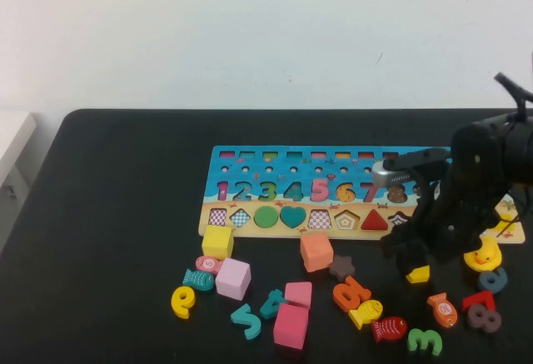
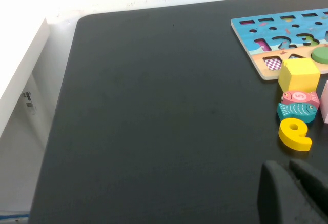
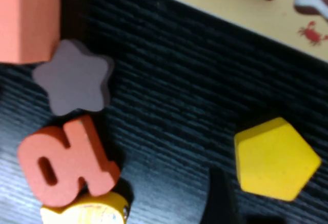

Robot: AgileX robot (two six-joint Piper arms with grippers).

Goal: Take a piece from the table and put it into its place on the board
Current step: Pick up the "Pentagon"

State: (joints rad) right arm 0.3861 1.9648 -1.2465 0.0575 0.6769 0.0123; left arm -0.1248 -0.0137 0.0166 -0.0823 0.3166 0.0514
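While the right gripper (image 1: 410,257) hangs low over the table (image 1: 117,214) just in front of the board (image 1: 250,160), a yellow pentagon (image 1: 419,275) lies flat on the black top right below it, close to the board's front edge but not touching. From the right wrist view the pentagon (image 3: 275,158) is a thick, smooth, matte block with five flat sides, and one dark fingertip (image 3: 220,198) stands just beside it; whether the fingers are apart or together I cannot tell.

Across the board runs a row of coloured numerals reading 1 through 8, with a row of shape slots under it: several show a checkered bottom, others hold a green circle (image 1: 265,216), a teal heart (image 1: 292,216) and a red triangle (image 1: 375,221). The pentagon slot (image 1: 346,220) sits just left of the triangle.

Near the pentagon lie a dull purple star (image 3: 74,84) with rounded points, an orange numeral (image 3: 66,162) with a slotted hole, and a salmon cube (image 3: 28,19). A pink fish (image 2: 300,98) bears a "5"; below it are a teal fish (image 2: 297,112), striped, and a yellow numeral (image 2: 294,134), glossy and rounded. A yellow cube (image 2: 300,75) rests at the board's corner.

The left gripper (image 2: 294,196) shows only in its wrist view, held up in front of the pieces; its black fingers look close together.
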